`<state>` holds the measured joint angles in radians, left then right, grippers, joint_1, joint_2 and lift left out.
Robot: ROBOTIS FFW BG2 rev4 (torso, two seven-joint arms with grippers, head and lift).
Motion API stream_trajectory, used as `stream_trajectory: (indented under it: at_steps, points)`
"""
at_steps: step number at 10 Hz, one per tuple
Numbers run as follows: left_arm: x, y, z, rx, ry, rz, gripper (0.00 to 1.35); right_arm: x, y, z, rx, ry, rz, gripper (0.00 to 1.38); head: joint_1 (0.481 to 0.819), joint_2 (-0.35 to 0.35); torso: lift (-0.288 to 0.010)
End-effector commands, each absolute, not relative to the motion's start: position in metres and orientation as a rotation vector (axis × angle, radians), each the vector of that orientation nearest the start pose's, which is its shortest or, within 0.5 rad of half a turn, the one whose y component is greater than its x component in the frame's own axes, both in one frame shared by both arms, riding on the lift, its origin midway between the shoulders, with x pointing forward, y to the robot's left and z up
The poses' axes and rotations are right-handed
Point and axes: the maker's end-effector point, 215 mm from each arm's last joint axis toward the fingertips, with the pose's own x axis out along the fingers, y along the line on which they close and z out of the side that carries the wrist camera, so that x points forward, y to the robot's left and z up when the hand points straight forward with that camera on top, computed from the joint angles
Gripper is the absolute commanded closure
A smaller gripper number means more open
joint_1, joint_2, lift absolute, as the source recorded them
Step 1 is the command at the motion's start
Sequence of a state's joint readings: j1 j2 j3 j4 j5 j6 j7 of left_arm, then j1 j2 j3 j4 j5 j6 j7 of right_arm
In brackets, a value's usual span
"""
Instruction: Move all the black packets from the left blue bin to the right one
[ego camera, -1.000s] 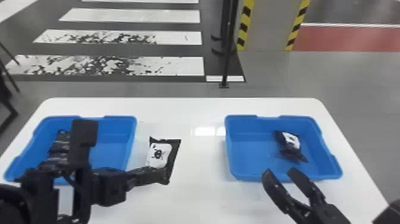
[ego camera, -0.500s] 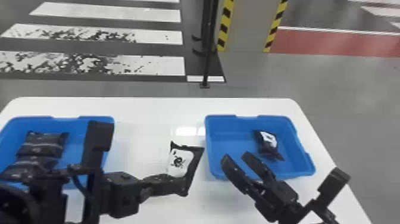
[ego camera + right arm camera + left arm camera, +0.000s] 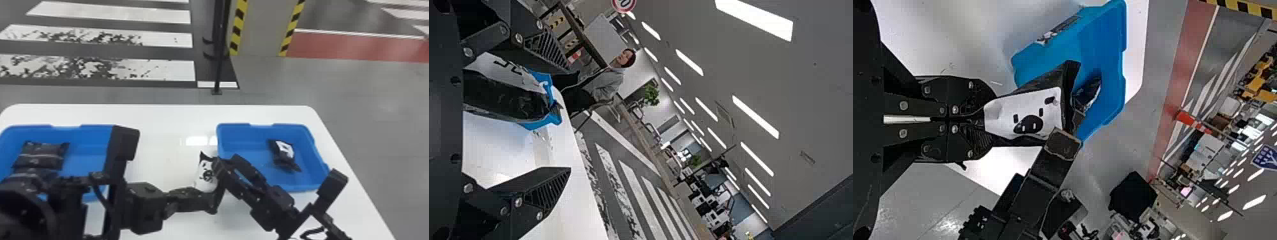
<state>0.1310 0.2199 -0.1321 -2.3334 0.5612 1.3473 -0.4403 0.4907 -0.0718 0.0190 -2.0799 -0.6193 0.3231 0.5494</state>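
Observation:
In the head view, my left gripper (image 3: 209, 201) is shut on a black packet (image 3: 206, 175) with a white label, between the two bins. My right gripper (image 3: 228, 161) is at the packet's right side. Black packets (image 3: 41, 155) lie in the left blue bin (image 3: 86, 137); another packet (image 3: 285, 153) lies in the right blue bin (image 3: 247, 140). The left wrist view has the left gripper (image 3: 984, 120) pinching one end of the held packet (image 3: 1025, 116). In the right wrist view, the right gripper (image 3: 569, 119) is open, the packet (image 3: 504, 99) between its fingers, nearer one of them.
Both bins stand on a white table (image 3: 166, 118). The left arm (image 3: 143, 207) extends across the near side of the left bin, partly hiding it. A dark pole (image 3: 219, 57) stands on the floor beyond the table.
The head view has swung to the right. My left gripper has carried the packet rightward, and my right gripper has moved left until the two grippers are close together at the packet.

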Motion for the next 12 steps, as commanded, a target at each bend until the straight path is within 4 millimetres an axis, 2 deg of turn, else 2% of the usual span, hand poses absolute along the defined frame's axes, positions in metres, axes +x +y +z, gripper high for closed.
stream_trajectory:
  at_steps: [1,3,5,6,7,8,9,11,12]
  points:
    - [0.349,0.007,-0.348,-0.251,0.768,-0.977,1.21,0.398,-0.077,-0.329,0.651,0.158,0.69,0.7,0.695,-0.116,-0.138]
    - [0.352,0.006,-0.344,-0.249,0.756,-0.979,1.21,0.394,-0.067,-0.335,0.702,0.179,0.709,1.29,0.695,-0.104,-0.138]
    - [0.353,0.005,-0.342,-0.252,0.746,-0.982,1.21,0.395,-0.068,-0.333,0.702,0.171,0.709,1.28,0.695,-0.096,-0.138]
    - [0.355,0.003,-0.34,-0.262,0.732,-0.985,1.14,0.394,-0.068,-0.332,0.705,0.17,0.711,1.28,0.695,-0.096,-0.138]
    - [0.356,0.005,-0.342,-0.307,0.72,-0.973,0.77,0.399,-0.068,-0.332,0.701,0.167,0.713,1.28,0.695,-0.098,-0.138]
    - [0.361,0.014,-0.342,-0.339,0.69,-0.941,0.36,0.408,-0.068,-0.333,0.693,0.167,0.715,1.28,0.695,-0.099,-0.138]
    - [0.364,0.023,-0.338,-0.363,0.647,-0.912,0.09,0.42,-0.071,-0.332,0.682,0.158,0.716,1.28,0.695,-0.094,-0.138]
    - [0.381,0.059,-0.332,-0.369,0.532,-0.799,0.14,0.449,-0.083,-0.323,0.627,0.135,0.714,1.28,0.695,-0.066,-0.138]
    - [0.386,0.08,-0.334,-0.379,0.485,-0.735,0.15,0.468,-0.098,-0.324,0.593,0.122,0.685,1.28,0.695,-0.055,-0.138]
